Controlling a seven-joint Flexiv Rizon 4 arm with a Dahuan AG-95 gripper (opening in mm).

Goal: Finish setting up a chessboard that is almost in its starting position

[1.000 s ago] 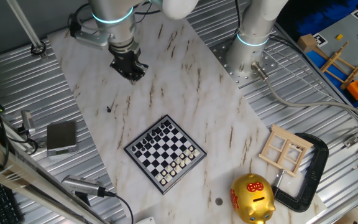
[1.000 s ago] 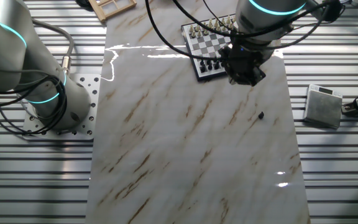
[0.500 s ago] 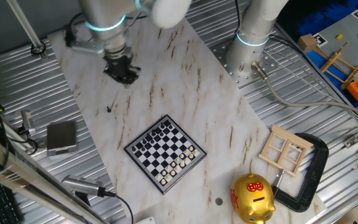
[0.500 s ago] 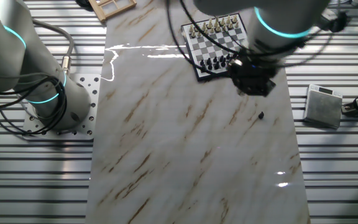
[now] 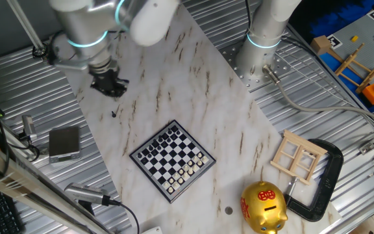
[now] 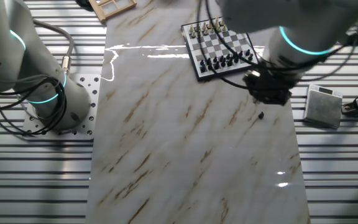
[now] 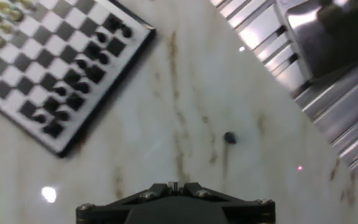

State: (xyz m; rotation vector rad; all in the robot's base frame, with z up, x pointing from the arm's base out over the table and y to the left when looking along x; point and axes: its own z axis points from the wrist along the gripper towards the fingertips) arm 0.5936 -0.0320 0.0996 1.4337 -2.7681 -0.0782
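Note:
The chessboard point(image 5: 172, 160) lies on the marble table, with black pieces on its far side and white pieces on its near side. It also shows in the other fixed view point(image 6: 219, 46) and the hand view point(image 7: 61, 68). One small black piece point(image 5: 114, 114) lies alone on the marble off the board, also seen in the other fixed view point(image 6: 261, 115) and the hand view point(image 7: 230, 138). My gripper point(image 5: 109, 84) hovers just beyond this piece, away from the board, and shows in the other fixed view point(image 6: 268, 92) and the hand view point(image 7: 174, 186). Its jaws stand together and hold nothing.
A grey box point(image 5: 64, 143) sits on the ribbed metal beside the table's edge point(image 6: 324, 106). A golden piggy bank point(image 5: 263, 207), a pale wooden frame point(image 5: 297, 156) and a black clamp point(image 5: 323, 182) lie past the board. A second arm's base point(image 6: 48, 93) stands opposite.
My gripper has moved steadily across the bare marble beyond the board's black side, toward the grey box, and now hangs close to the loose black piece. Nothing else moved.

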